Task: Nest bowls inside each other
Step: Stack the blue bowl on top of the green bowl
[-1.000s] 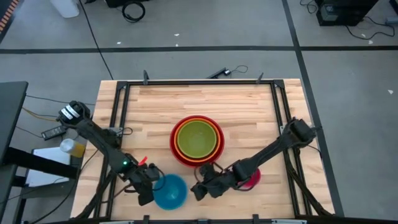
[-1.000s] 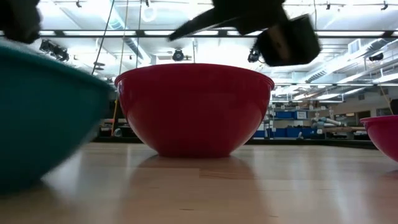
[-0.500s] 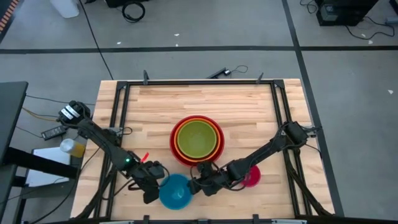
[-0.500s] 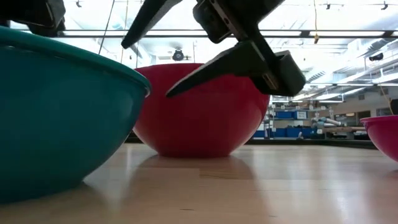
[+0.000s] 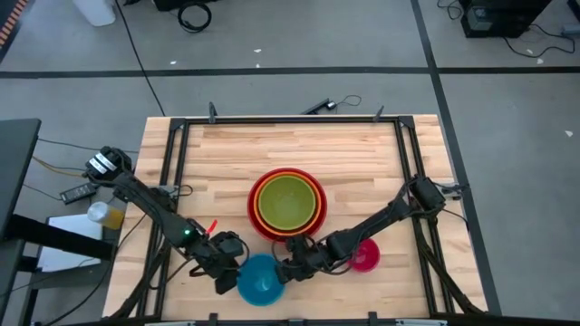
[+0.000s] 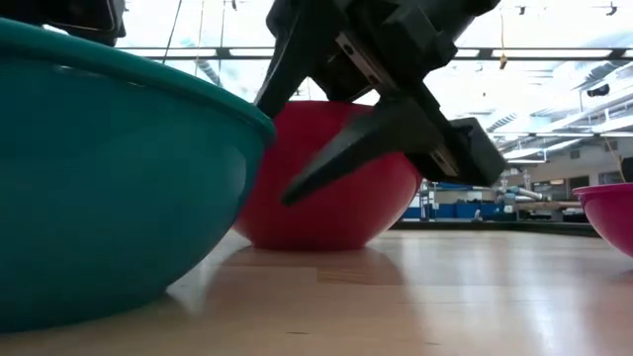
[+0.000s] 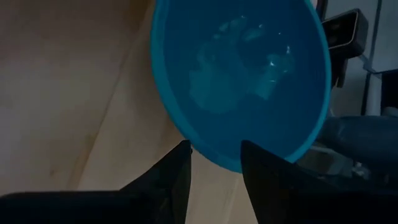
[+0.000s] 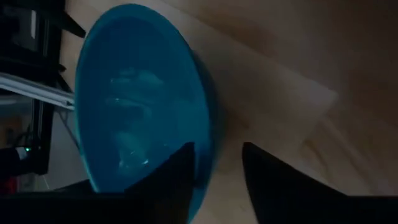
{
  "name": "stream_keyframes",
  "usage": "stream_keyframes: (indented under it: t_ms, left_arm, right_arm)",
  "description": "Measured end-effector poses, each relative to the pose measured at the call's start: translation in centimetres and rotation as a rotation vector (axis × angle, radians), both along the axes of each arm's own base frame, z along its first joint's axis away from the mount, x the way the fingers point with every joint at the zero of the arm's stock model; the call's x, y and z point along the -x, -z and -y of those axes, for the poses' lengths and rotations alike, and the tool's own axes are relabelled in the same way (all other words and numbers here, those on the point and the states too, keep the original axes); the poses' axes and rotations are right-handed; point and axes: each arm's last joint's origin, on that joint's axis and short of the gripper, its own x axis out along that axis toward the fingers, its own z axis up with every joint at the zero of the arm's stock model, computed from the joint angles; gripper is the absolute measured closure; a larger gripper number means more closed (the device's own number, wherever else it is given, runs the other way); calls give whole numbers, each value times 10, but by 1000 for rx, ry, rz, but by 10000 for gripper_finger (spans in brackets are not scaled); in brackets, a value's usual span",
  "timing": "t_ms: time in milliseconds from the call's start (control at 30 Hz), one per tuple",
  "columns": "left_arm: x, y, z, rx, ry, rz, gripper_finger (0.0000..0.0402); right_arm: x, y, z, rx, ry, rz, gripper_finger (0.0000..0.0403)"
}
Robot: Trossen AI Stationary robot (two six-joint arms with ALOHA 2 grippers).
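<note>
A blue bowl [image 5: 261, 279] sits near the table's near edge, between my two grippers. My left gripper [image 5: 236, 272] is part open over the bowl's left rim. My right gripper [image 5: 284, 270] is open at the right rim, one finger [image 8: 180, 171] over the bowl's inside and the other [image 8: 264, 174] outside the wall; I see no touch. Behind them stands the red bowl [image 5: 251, 213], with the orange bowl [image 5: 258, 203] and the green bowl [image 5: 288, 202] nested in it. The pink bowl [image 5: 366, 257] rests on its base to the right. My left gripper has the blue bowl's rim [image 7: 214, 160] on the side toward the table's left edge, one finger [image 7: 261, 171] inside the bowl and one [image 7: 177, 171] outside. The fingers slant down from the left. In the low view the bowl [image 6: 109, 188] has its underside on the table and its rim slopes down toward the right.
Black frame rails [image 5: 172, 181] run along the table's left, right and far sides. The blue bowl lies close to the near edge. Bare wood [image 5: 217, 163] spreads across the far half of the table, behind and beside the red bowl.
My left gripper has moved toward the table's right edge, sliding the blue bowl along with it. My right gripper has come down and toward the left, from above the table to the bowl's right rim, and now straddles that rim.
</note>
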Motion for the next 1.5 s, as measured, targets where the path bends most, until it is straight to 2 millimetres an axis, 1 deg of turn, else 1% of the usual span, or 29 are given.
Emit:
stream_keyframes:
  t_ms: [133, 267, 367, 433, 533, 600, 700, 833, 900, 933, 1000, 1067, 1133, 1200, 1267, 1333, 1500]
  left_arm:
    - [-1, 0, -1, -10, -54, 21, 260]
    - [-2, -1, -1, -5, -81, 36, 260]
    - [-2, -1, -1, 5, -91, 35, 260]
    - [-2, -2, 0, 16, -99, 35, 260]
    - [1, -4, 2, 20, -92, 39, 260]
    - [2, -2, 2, 15, -94, 25, 260]
    - [0, -4, 1, 28, -104, 38, 260]
    - [-5, -5, -3, 50, -145, 42, 260]
    - [-9, -6, -6, 71, -171, 59, 260]
    - [-11, -7, -8, 69, -188, 66, 260]
    - [-17, -7, -15, 63, -233, 89, 260]
    - [-22, -8, -22, 55, -274, 105, 260]
    - [-27, -8, -31, 46, -310, 103, 260]
    - [-32, -8, -39, 49, -350, 102, 260]
    - [-36, -8, -46, 60, -396, 102, 260]
    - [-40, -8, -54, 69, -448, 106, 260]
    - [-48, -10, -69, 93, -535, 129, 260]
  right_arm:
    - [0, 0, 0, 10, -45, -2, 323]
    - [0, 0, 0, 13, -80, -3, 378]
    - [2, -5, -1, 20, -83, 10, 382]
    - [5, -14, -2, 24, -83, 19, 382]
    - [14, -36, 1, 38, -105, 25, 382]
    - [22, -58, 5, 48, -131, 44, 382]
    - [32, -91, 21, 85, -170, 93, 382]
    - [43, -134, 62, 221, -132, 166, 382]
    - [48, -145, 86, 308, -115, 147, 382]
    - [49, -147, 99, 349, -103, 121, 382]
    - [50, -143, 126, 398, -74, 34, 382]
    - [50, -135, 154, 427, -63, -60, 382]
    - [47, -126, 177, 421, -96, -131, 382]
    - [45, -115, 195, 415, -148, -204, 381]
    - [41, -102, 206, 411, -217, -249, 378]
    - [37, -92, 213, 405, -300, -263, 376]
    - [24, -70, 218, 498, -506, -255, 364]
